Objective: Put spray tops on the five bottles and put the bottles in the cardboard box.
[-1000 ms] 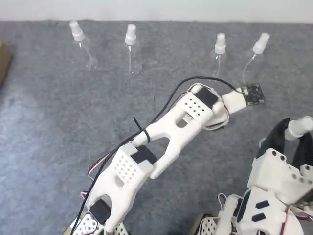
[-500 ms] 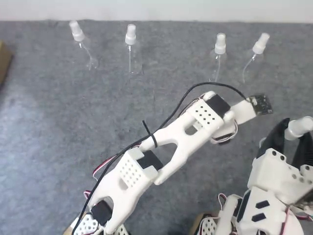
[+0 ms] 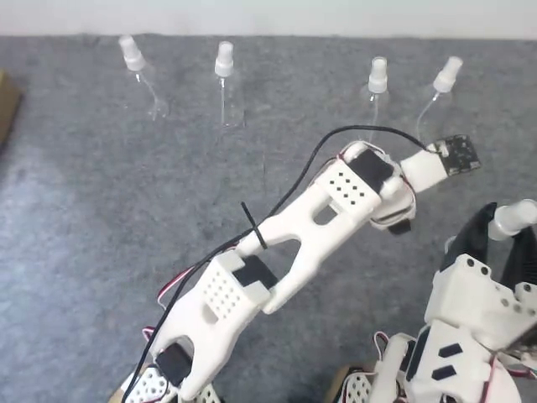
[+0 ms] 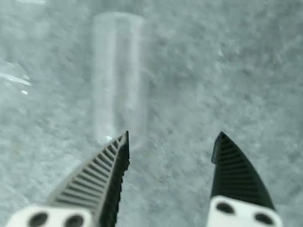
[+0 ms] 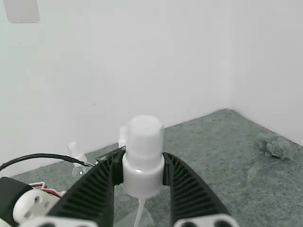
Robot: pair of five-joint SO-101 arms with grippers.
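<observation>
Your right gripper (image 5: 141,165) is clamped on the spray top (image 5: 143,137) at near right. Your left gripper (image 4: 170,151) hangs spread wide over the uncapped bottle (image 4: 118,75), which sits nearer one jaw, so closing off-centre could tip or skid it. Grey carpet (image 3: 101,210) underneath, white wall (image 5: 94,56) behind.

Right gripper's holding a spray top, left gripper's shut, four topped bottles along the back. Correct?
No: the left gripper is open and empty, per the left wrist view. The right gripper does hold a spray top, and four topped bottles stand at the back.
</observation>
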